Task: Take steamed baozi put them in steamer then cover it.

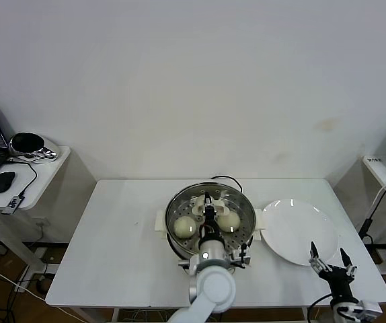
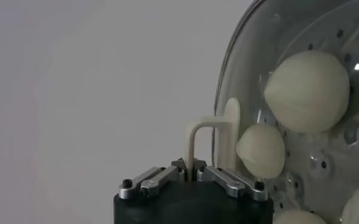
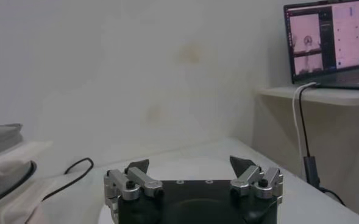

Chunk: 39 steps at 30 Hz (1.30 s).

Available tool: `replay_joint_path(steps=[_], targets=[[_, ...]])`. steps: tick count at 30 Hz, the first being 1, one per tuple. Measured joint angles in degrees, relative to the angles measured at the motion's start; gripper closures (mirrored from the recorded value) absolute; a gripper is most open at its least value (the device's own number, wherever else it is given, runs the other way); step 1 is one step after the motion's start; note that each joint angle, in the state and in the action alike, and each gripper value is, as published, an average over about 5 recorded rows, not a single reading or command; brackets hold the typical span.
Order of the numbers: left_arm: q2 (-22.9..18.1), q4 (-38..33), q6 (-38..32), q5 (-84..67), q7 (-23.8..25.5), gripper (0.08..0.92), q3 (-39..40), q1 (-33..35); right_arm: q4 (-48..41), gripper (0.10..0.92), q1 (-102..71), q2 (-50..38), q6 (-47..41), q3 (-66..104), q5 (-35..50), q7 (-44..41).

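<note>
The steamer (image 1: 171, 210) stands mid-table with a glass lid (image 2: 227, 85) over it. Through the glass I see cream-white baozi (image 1: 184, 227) (image 1: 228, 220) on the perforated tray (image 2: 325, 165). In the left wrist view two baozi (image 2: 307, 91) (image 2: 261, 151) show whole and others are cut off at the edge. My left gripper (image 1: 208, 214) (image 2: 190, 173) is shut on the lid's cream handle (image 2: 199, 135), above the pot's centre. My right gripper (image 1: 329, 259) (image 3: 190, 165) hangs open and empty near the table's front right corner, beside the plate.
An empty white plate (image 1: 294, 232) lies right of the steamer. A black cable (image 1: 226, 178) runs behind the pot. A side table (image 1: 42, 176) with laptop, mouse and headset stands at left; another laptop (image 3: 328, 39) sits on a shelf at right.
</note>
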Motion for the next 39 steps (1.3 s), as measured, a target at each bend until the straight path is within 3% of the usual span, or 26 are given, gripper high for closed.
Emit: replay_joint_path(steps=[6, 27, 30, 39], targets=[[0.0, -0.8, 0.0, -0.6, -0.5, 0.822, 0.6, 0.4, 0.2, 0.203, -0.4, 0.4, 0.2, 0.0, -0.2, 0.0], [2.8, -9.4, 0.0, -0.5, 2.0, 0.224, 3.2, 4.6, 0.4, 0.203, -0.5, 0.3, 0.2, 0.1, -0.2, 0.0], [3.4, -11.1, 0.0, -0.3, 2.2, 0.185, 3.4, 5.5, 0.6, 0.203, -0.8, 0.2, 0.1, 0.1, -0.1, 0.1], [5.7, -18.9, 0.0, -2.7, 1.0, 0.177, 2.3, 8.7, 1.8, 0.203, -1.4, -0.1, -0.5, -0.4, 0.0, 0.1]])
